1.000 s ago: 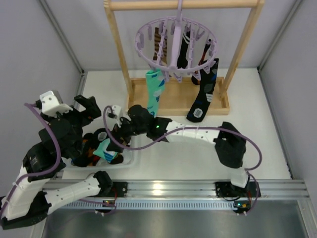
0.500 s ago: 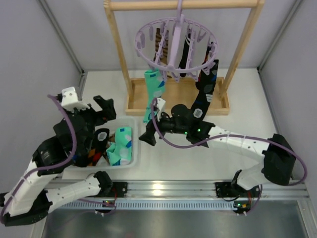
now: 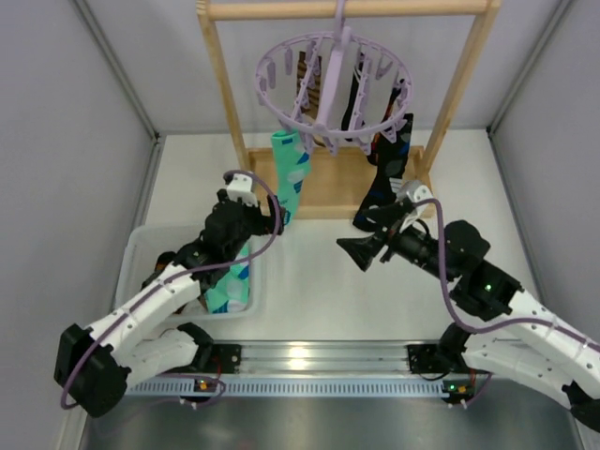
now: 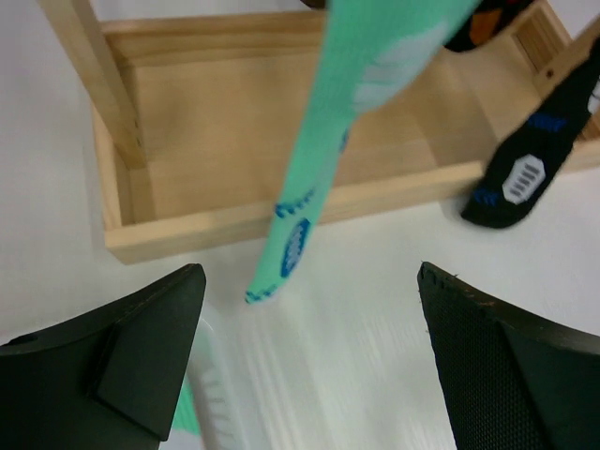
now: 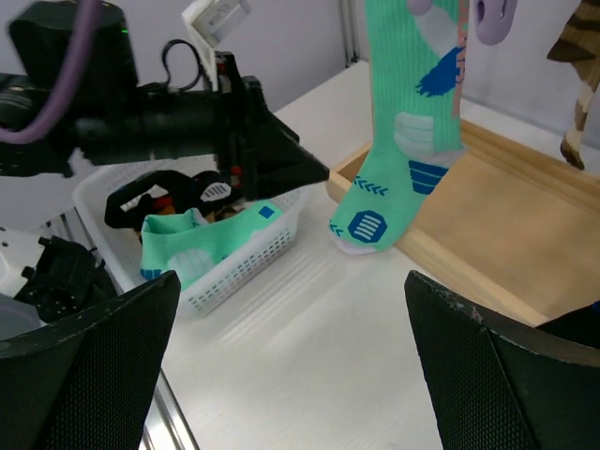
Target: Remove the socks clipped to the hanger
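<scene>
The lilac hanger (image 3: 333, 80) hangs from the wooden rail. A mint-green sock (image 3: 291, 178) dangles clipped at its front left, and a black sock with blue and white patches (image 3: 389, 178) at its front right. A brown-striped sock (image 3: 302, 75) and another dark one (image 3: 352, 94) hang further back. My left gripper (image 3: 272, 217) is open, just left of the mint sock's toe. In the left wrist view that mint sock (image 4: 328, 150) hangs ahead of the empty left gripper (image 4: 309, 356). My right gripper (image 3: 366, 234) is open and empty, below the black sock. The right wrist view looks toward the mint sock (image 5: 403, 141).
A white basket (image 3: 141, 253) at the left holds a second mint sock (image 3: 230, 281) and dark socks. The wooden frame's tray base (image 3: 333, 183) and its two uprights stand behind the hanging socks. Grey walls close in both sides.
The right arm pulled back from the basket to the right, leaving a mint sock in it. The left arm came down and to the right, to the hanging mint sock.
</scene>
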